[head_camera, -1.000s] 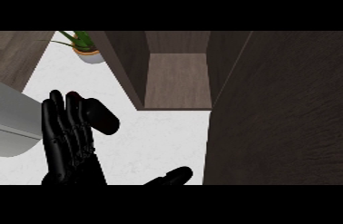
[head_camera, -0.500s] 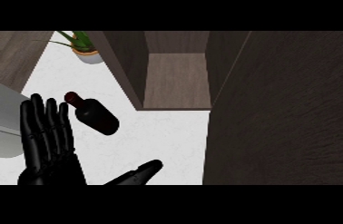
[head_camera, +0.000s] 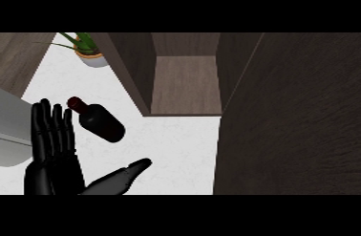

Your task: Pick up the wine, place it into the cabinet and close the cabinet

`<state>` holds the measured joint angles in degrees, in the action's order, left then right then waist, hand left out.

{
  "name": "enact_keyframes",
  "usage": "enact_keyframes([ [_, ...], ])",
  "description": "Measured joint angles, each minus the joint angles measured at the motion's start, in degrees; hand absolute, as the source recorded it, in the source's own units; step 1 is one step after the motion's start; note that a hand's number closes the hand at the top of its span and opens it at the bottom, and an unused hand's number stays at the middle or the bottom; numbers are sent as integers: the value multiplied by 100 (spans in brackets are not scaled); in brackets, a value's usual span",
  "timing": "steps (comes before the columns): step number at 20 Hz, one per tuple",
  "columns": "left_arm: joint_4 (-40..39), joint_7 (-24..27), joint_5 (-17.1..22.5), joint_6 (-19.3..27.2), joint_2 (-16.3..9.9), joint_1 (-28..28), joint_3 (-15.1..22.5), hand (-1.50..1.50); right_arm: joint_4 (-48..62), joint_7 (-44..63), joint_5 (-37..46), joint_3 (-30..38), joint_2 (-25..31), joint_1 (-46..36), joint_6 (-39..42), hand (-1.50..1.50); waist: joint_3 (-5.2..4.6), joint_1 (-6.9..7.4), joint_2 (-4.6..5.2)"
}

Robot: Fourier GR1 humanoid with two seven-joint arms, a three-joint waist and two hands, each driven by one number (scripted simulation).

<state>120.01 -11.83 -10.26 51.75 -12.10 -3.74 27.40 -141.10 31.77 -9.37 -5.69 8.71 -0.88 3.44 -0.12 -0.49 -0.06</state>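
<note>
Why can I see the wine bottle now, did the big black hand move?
Yes. The left hand slid left and down, away from the open cabinet, uncovering the wine bottle on the counter.

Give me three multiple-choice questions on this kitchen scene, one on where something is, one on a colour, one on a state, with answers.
1. Where is the wine bottle?
A. Lying on the white counter, left of the cabinet
B. Standing inside the cabinet
C. Held up in a robot hand

2. What colour is the plant's pot?
A. Red
B. White
C. Black

3. How is the cabinet?
A. Shut
B. Open and bare on the part of its floor that shows
C. Open with the bottle inside

Answers:
1. A: the wine bottle lies tilted on the counter, beside the left robot hand, whose fingers are straight.
2. B: the potted plant at the upper left sits in a white pot.
3. B: the cabinet shows a bare wooden floor, with its door swung towards the view.
</note>
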Motion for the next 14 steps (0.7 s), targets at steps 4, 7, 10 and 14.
enact_keyframes([
  [4,-409,875,784,-343,108,-213,-346,-150,-34,87,30,-12,-16,-87,-37,-150,0,12,-1],
  [7,-924,1515,1066,-505,311,-226,-567,-150,-38,237,13,181,51,-280,-25,-150,2,14,1],
  [10,-1224,2029,1271,-663,447,-342,-736,-150,-61,322,16,206,38,-337,-41,-150,4,19,-2],
  [14,-1510,2462,1660,-1016,457,-446,-1129,-150,-96,355,33,163,-13,-277,-39,-150,7,20,-5],
])
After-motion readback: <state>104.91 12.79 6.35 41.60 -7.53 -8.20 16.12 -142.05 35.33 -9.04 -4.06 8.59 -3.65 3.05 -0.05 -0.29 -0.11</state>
